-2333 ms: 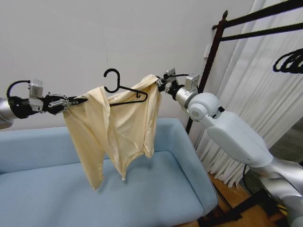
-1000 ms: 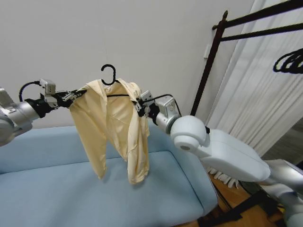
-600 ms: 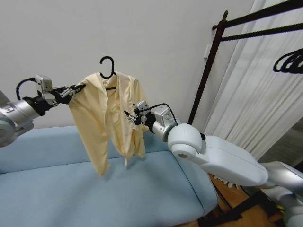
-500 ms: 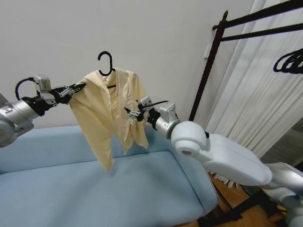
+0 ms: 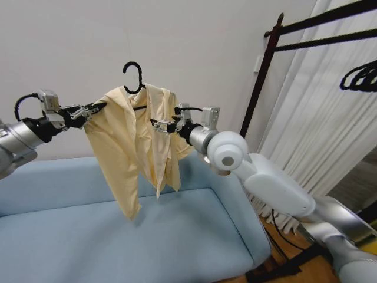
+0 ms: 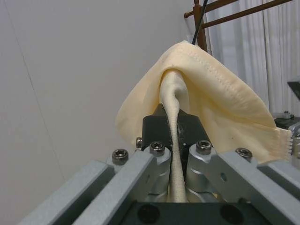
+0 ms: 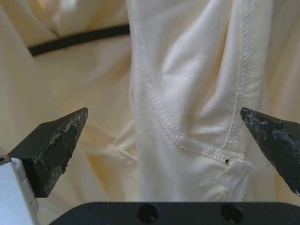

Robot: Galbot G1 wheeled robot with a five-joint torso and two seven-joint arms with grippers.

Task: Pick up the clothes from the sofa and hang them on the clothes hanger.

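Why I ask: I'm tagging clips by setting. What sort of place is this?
Probably a living room or a mock-up of one: a light blue sofa against a plain wall, a dark clothes rack, and white curtains beside it.

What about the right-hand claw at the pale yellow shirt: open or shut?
Open. The right gripper's black fingertips stand wide apart, pale yellow shirt unclamped between them; the left gripper pinches it.

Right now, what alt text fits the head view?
A cream shirt draped on a black hanger hangs above a blue sofa, pinched at one shoulder by the left gripper. The right gripper, open, points at its front.
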